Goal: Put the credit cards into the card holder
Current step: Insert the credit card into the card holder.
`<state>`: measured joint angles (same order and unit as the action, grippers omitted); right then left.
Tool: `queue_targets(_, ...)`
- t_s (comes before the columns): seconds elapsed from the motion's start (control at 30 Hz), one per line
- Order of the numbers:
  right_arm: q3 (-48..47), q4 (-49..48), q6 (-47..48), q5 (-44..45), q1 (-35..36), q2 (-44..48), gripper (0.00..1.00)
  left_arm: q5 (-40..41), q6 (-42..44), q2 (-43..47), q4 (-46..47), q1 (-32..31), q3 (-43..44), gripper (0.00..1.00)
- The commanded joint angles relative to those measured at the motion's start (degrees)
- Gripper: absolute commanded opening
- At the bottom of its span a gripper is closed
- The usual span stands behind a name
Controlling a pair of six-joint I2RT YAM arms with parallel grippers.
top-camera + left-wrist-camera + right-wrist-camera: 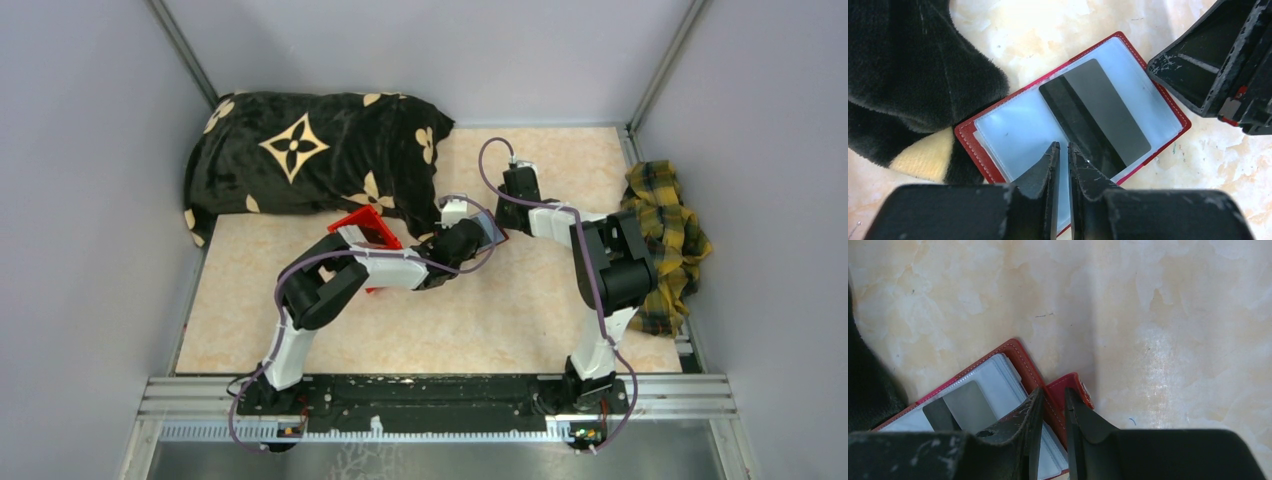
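Note:
The card holder (966,136) lies open on the table, dark red with pale blue-grey clear sleeves. One grey card (1108,115) with a black stripe sits inside a sleeve; it also shows in the right wrist view (968,402). A loose stack of cards is in the red bin. My left gripper (1064,145) is shut, empty, with its tips over the holder's middle. My right gripper (1053,392) is nearly shut over the holder's red border (1020,352) and snap tab (1073,382); I cannot tell whether it pinches them. In the top view both grippers meet at the holder (492,230).
A black pillow (310,150) with tan flower marks lies at the back left and touches the holder's left end (908,65). A bright red bin (362,228) sits under the left arm. A yellow plaid cloth (665,235) lies at the right edge.

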<state>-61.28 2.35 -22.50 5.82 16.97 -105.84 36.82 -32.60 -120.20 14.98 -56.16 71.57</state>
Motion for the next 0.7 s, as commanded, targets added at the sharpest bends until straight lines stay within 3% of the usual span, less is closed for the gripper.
queue_targets(0.0, -0.5, -1.3, 0.5, -1.4, 0.0, -0.9, 0.23, -0.4, 1.5, -1.8, -0.6, -0.3, 2.7, 0.17)
queue_targets(0.67, -0.5, -1.3, 0.5, -1.5, 0.1, -0.9, 0.23, 1.8, 2.2, 1.4, 1.5, -0.3, -1.0, 0.16)
